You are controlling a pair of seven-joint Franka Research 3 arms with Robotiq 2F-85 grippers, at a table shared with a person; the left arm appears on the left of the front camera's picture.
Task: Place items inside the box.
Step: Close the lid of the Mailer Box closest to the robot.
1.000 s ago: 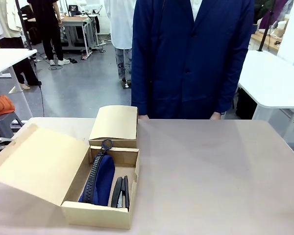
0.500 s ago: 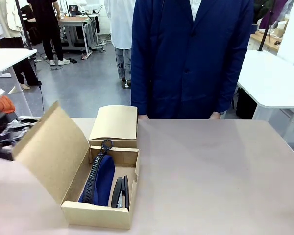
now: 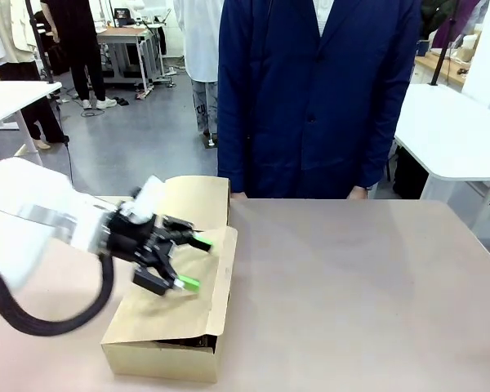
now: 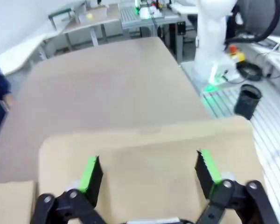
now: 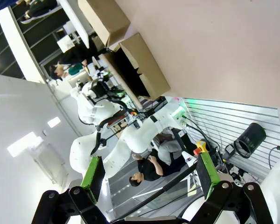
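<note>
**Pressing the lid down flat**

The left gripper (image 3: 192, 263), jaws spread and empty, rests on the lid (image 3: 198, 282) of the box (image 3: 159, 358) near the surface's left edge. Push evenly toward the free edge. Right gripper (image 5: 149, 175) jaws spread, idle.

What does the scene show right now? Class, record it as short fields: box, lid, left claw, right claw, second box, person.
box: long brown cardboard box at the table's near left
lid: flap nearly down over the opening, a dark gap at its front edge
left claw: open, over the flap
right claw: open, holding nothing
second box: smaller box, closed, just behind
person: blue coat, standing at far edge
</note>
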